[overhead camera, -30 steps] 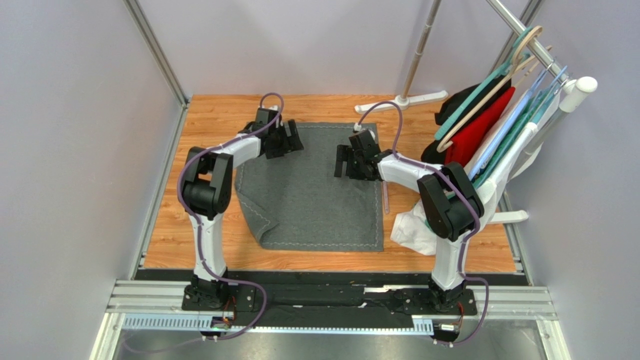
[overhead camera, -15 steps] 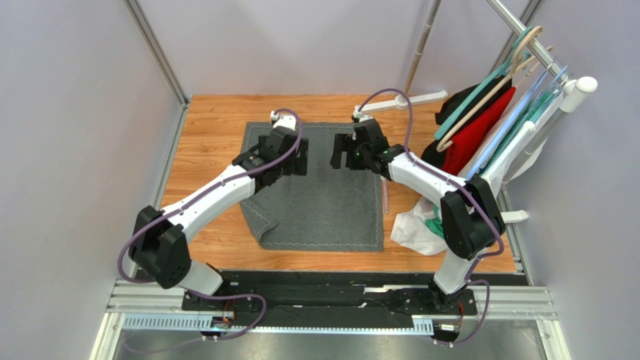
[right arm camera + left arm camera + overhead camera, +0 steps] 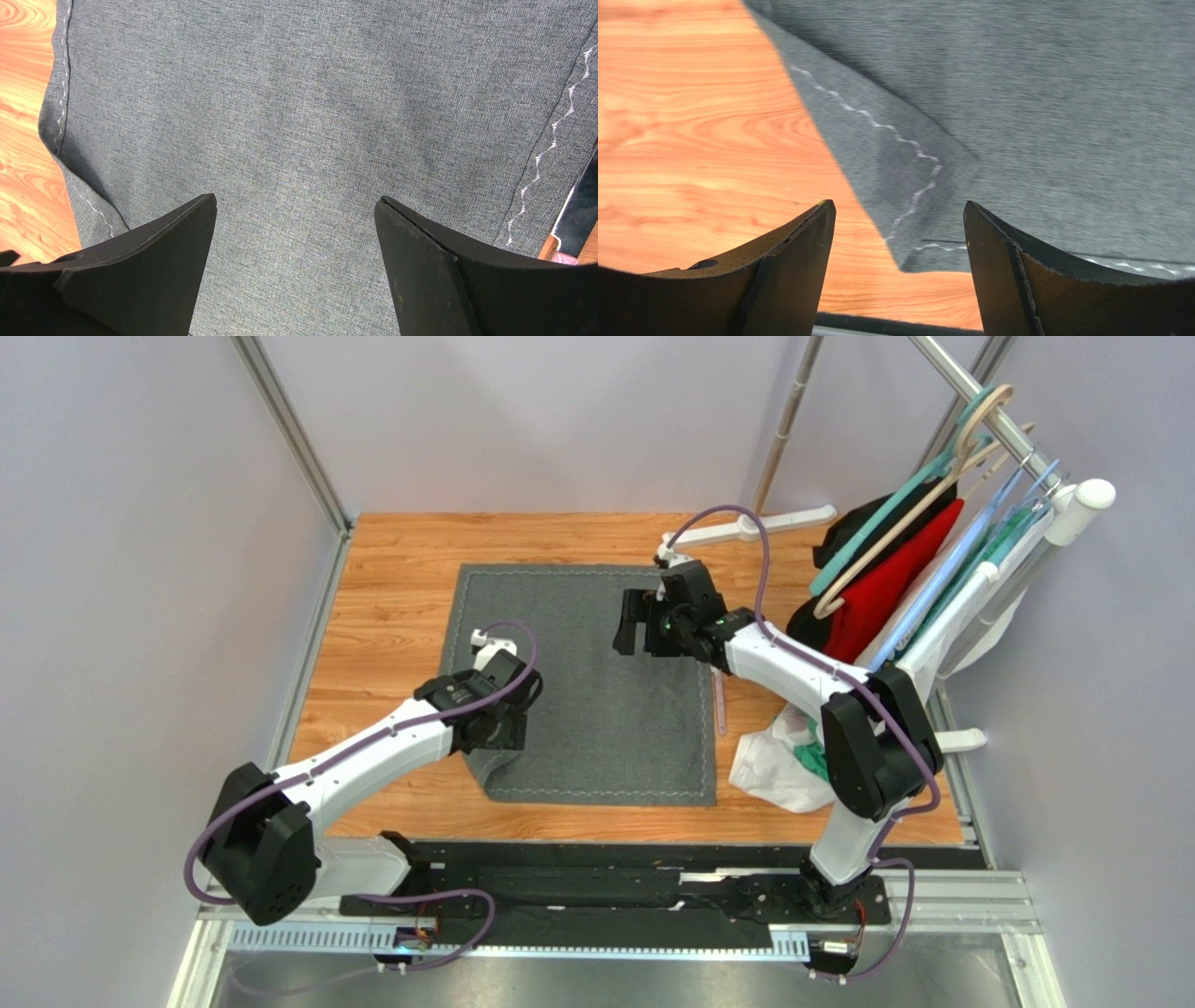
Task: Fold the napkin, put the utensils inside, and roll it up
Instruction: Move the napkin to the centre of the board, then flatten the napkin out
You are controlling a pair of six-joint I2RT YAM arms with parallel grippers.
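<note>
Top external view: left jaws and right jaws spread, empty, over napkin (image 3: 617, 714).

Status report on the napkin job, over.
Left tool open over napkin, at its turned-over near corner. Right tool open above far half. Nothing held, nothing in the way.

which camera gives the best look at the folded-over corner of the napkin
The left wrist view: the folded-over corner is close and sharp, its stitched line clear, just ahead of the left end effector. The top external view shows it small, partly under that arm. The right wrist view shows mostly the flat middle of the napkin.
</note>
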